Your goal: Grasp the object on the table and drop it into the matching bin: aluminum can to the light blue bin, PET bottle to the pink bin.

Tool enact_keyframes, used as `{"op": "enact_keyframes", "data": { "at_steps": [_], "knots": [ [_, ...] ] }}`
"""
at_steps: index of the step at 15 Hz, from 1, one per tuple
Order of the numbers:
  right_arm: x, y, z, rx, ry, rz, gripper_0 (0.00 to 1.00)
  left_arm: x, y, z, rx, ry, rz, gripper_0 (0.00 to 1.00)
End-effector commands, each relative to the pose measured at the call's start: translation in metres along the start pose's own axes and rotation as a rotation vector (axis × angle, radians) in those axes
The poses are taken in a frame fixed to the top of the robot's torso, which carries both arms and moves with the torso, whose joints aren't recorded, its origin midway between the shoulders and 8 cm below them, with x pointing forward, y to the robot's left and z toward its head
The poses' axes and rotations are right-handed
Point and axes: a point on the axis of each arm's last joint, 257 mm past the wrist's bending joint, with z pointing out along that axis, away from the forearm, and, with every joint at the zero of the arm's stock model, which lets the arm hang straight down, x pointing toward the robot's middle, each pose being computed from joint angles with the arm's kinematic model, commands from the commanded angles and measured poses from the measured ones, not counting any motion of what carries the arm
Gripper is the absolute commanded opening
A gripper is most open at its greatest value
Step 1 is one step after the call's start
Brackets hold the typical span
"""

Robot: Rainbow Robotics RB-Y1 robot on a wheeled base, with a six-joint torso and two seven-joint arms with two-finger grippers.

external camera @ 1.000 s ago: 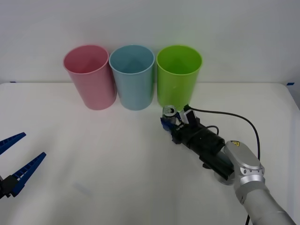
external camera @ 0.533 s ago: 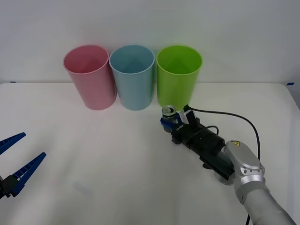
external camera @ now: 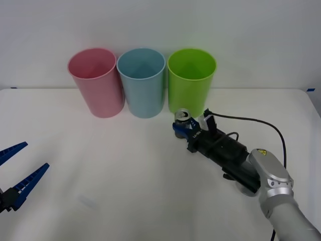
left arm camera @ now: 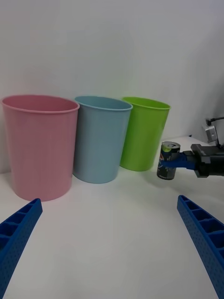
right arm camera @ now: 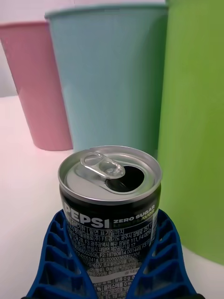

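Observation:
A small dark can (external camera: 181,120) with a silver pull-tab top stands upright just in front of the lime green bin (external camera: 191,80). My right gripper (external camera: 181,129) is shut on the can's lower body, one blue finger on each side. The right wrist view gives the can (right arm camera: 110,205) close up between the fingers (right arm camera: 58,252), with the light blue bin (right arm camera: 107,79) straight behind it and the pink bin (right arm camera: 32,84) beside that. On the white table (external camera: 125,170) the light blue bin (external camera: 142,83) stands in the middle of the row and the pink bin (external camera: 96,83) at its left end. My left gripper (external camera: 36,155) waits open at the near left.
The three tall bins touch in a row at the table's back. A black cable (external camera: 251,121) loops from the right wrist over the table's right side. From the left wrist, the can (left arm camera: 168,161) and right gripper (left arm camera: 179,162) sit to the right of the green bin (left arm camera: 142,133).
The right gripper and the can have shifted slightly up and toward the bins, and the right forearm has swung a little to the right. The left arm has not moved.

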Motion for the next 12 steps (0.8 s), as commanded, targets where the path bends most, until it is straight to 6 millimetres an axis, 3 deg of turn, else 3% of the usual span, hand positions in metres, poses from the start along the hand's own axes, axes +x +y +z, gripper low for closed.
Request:
{"op": "enact_keyframes", "data": {
  "at_steps": [1, 7, 12],
  "knots": [
    [-0.023, 0.003, -0.016, -0.016, -0.038, 0.013, 0.0, 0.0, 0.0, 0.0, 0.0, 0.0, 0.0, 1.0],
    [-0.079, 0.008, -0.059, -0.06, -0.103, 0.058, 0.0, 0.0, 0.0, 0.0, 0.0, 0.0, 0.0, 1.0],
    [-0.122, 0.006, -0.079, -0.088, -0.142, 0.101, 0.0, 0.0, 0.0, 0.0, 0.0, 0.0, 0.0, 1.0]
  ]
}}
